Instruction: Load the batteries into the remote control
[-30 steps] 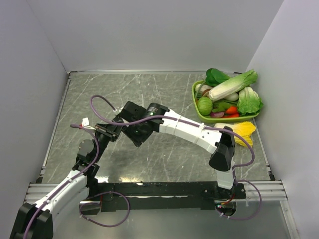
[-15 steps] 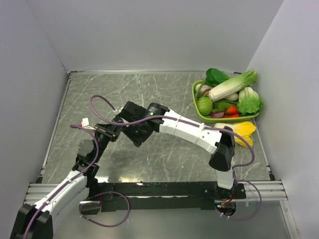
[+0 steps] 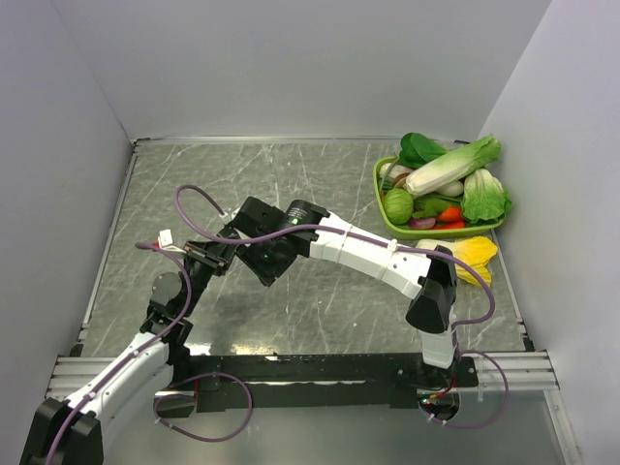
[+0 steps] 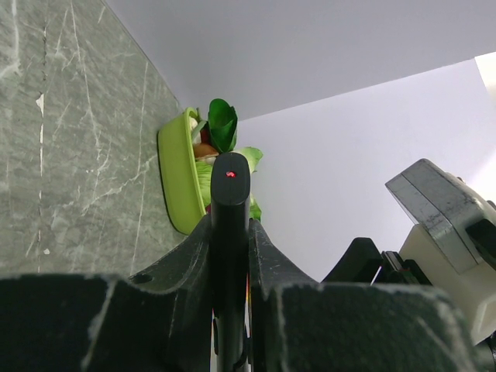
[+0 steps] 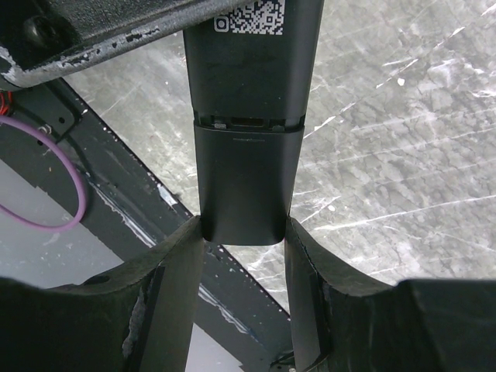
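Note:
The remote control (image 4: pixel 230 203) stands edge-on between my left gripper's (image 4: pixel 230 232) fingers, which are shut on it; a red dot shows on its tip. In the right wrist view its back (image 5: pixel 252 70) carries a QR label, with a thin seam above its lower cover section (image 5: pixel 246 186). My right gripper (image 5: pixel 245 229) is shut on that end, one finger against each side edge. From above, the two grippers (image 3: pixel 215 254) (image 3: pixel 254 254) meet over the table's left middle and hide the remote. The batteries are out of view.
A green basket (image 3: pixel 381 205) of vegetables sits at the back right, with a yellow item (image 3: pixel 475 257) just in front of it. Grey walls close three sides. A purple cable (image 5: pixel 54 178) loops by the black front rail (image 3: pixel 320 366).

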`<state>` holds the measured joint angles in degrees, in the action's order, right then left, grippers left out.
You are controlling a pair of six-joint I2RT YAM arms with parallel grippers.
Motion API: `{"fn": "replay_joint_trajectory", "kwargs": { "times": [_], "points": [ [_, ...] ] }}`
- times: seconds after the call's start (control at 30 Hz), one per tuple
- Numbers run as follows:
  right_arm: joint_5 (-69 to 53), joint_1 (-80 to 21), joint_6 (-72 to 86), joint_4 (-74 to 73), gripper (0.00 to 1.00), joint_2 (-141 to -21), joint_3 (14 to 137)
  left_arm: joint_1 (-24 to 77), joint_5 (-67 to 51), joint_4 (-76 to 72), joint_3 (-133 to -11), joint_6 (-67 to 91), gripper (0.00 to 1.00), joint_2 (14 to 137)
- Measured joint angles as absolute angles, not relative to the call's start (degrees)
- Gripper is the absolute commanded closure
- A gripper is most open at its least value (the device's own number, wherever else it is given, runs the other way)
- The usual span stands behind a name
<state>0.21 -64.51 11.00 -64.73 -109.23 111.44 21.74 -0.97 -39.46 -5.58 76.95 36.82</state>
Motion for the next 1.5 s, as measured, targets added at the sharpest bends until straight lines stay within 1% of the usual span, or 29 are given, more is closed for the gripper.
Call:
{"fn": "replay_joint_trajectory", "kwargs": {
  "times": [0.13, 0.3, 0.5, 0.8, 1.37, 1.5],
  "points": [
    [-0.1, -64.5, 11.0, -64.8, 0.5, -109.2, 111.5, 21.7, -1.0, -39.4, -5.4, 77.0, 0.95, 36.6],
    [-0.1, -64.5, 11.0, -64.8, 0.49, -109.2, 111.5, 21.7, -1.0, -39.4, -5.4, 77.0, 0.95, 36.6],
    [-0.1, -64.5, 11.0, -64.8, 0.43, -109.2, 111.5, 21.8, -1.0, -39.5, -5.4, 77.0, 0.95, 36.6],
    [-0.3, -64.5, 11.0, -64.7, 0.43, -109.2, 111.5, 21.8, -0.9, -39.5, -5.4, 77.0, 0.95, 36.6],
    [0.8, -64.1, 11.2, -63.7, 0.5, -108.9, 110.7, 21.8, -0.2, -40.1, -4.5, 77.4, 0.95, 35.6],
    [-0.2, -63.4, 11.6, -62.6, 0.53, -108.5, 109.6, 21.8, 0.0, -40.7, -3.9, 77.4, 0.95, 35.3]
  ]
}}
